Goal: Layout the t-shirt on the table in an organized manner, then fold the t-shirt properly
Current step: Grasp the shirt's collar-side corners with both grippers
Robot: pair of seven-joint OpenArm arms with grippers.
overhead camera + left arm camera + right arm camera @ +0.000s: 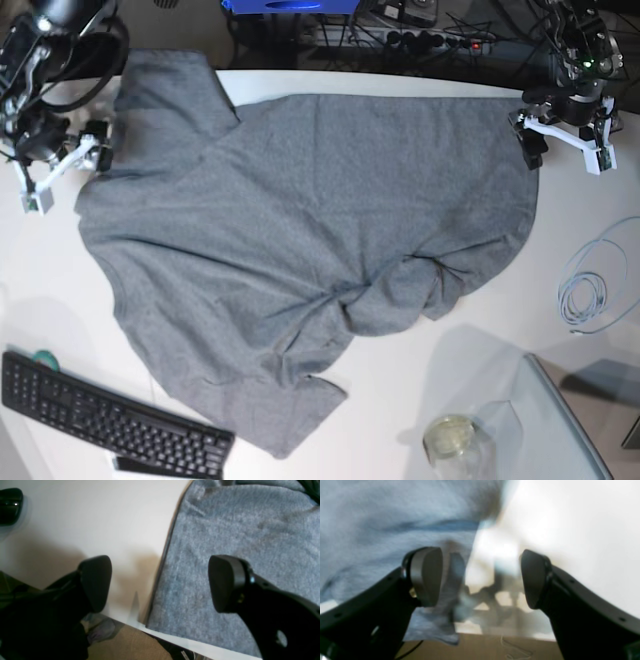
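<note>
The heather-grey t-shirt (300, 220) lies spread but rumpled across the white table (430, 380), with folds bunched near its lower middle. In the base view my left gripper (565, 145) hovers at the shirt's far right edge. In the left wrist view it (160, 582) is open, one finger over bare table (100, 517) and the other over the t-shirt (237, 525). My right gripper (68, 165) is at the shirt's upper left edge. The blurred right wrist view shows it (480, 580) open, with a loose edge of the t-shirt (382, 517) beside one finger and the table (570, 517) to the right.
A black keyboard (110, 425) lies at the front left. A glass jar (450, 437) and a clear glass panel (560, 420) stand at the front right. A coiled pale cable (590, 290) lies on the right. Cables and a power strip (430, 40) run behind the table.
</note>
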